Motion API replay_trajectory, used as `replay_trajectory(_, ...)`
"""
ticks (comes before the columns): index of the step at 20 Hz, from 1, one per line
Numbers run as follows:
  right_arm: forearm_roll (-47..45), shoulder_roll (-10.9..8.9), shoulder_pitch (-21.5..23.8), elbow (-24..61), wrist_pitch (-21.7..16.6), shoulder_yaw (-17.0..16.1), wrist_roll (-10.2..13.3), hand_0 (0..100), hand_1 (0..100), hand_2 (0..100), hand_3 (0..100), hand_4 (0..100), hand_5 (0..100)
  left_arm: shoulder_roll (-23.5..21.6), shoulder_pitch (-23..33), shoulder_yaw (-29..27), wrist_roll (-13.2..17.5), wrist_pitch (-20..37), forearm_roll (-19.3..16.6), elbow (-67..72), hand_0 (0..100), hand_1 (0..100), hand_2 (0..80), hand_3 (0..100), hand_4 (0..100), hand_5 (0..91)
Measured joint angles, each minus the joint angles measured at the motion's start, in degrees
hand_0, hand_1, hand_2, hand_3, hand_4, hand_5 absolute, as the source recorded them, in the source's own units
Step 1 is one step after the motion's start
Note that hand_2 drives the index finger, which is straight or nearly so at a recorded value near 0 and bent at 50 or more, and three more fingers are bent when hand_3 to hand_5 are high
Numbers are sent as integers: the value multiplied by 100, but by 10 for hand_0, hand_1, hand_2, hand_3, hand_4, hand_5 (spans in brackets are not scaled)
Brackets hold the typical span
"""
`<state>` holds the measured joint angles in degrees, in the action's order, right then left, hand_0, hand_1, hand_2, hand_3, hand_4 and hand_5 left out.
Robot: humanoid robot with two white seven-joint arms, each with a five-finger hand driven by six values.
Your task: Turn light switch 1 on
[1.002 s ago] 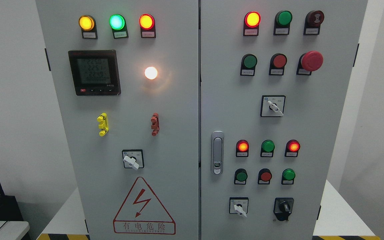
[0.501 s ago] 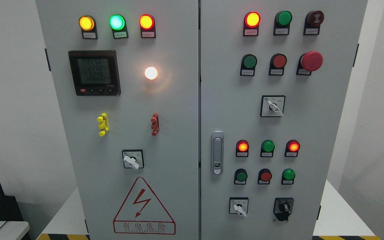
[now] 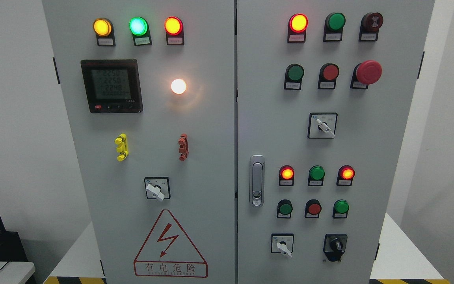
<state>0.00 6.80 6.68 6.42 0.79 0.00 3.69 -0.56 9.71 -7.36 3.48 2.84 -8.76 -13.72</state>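
Nothing on the cabinet has moved since a second ago; only the digits on the meter display have flickered to new readings. Neither robot hand shows in the head view, so how far either is open, or what it holds, cannot be told, and no place can be given relative to a hand.

The labels are too small to read, so which control is light switch 1 cannot be told. A white-handled selector sits low on the left door, its handle tilted down to the right, below a glowing white lamp and above the red warning triangle. The right door carries an upper white selector, a lower white selector and a black knob beside it.

Amber, green and red pilot lights burn along the top of the left door.
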Motion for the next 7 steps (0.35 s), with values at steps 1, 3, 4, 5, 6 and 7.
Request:
replay_trajectory(1, 0, 0, 0, 0, 0, 0, 0, 120, 389, 0, 0, 0, 0, 26, -27, 67, 57, 0, 6, 50, 384, 0, 0, 0, 0, 0)
replay_trajectory(3, 0, 1, 0, 0, 0, 0, 0, 120, 389, 0, 0, 0, 0, 63, -79, 175, 101, -1, 13, 147, 379, 0, 0, 0, 0, 0)
replay_trajectory(4, 0, 1, 0, 0, 0, 0, 0, 120, 389, 0, 0, 0, 0, 82, -112, 230, 132, -1, 15, 198, 377, 0, 0, 0, 0, 0)
replay_trajectory(5, 0, 1, 0, 0, 0, 0, 0, 120, 389, 0, 0, 0, 0, 99, -134, 274, 142, -1, 16, 243, 374, 0, 0, 0, 0, 0)
replay_trajectory(6, 0, 1, 0, 0, 0, 0, 0, 120, 389, 0, 0, 0, 0, 115, -156, 312, 150, -1, 17, 284, 373, 0, 0, 0, 0, 0)
replay_trajectory(7, 0, 1, 0, 0, 0, 0, 0, 120, 389, 0, 0, 0, 0, 129, -175, 348, 150, -1, 19, 322, 371, 0, 0, 0, 0, 0)
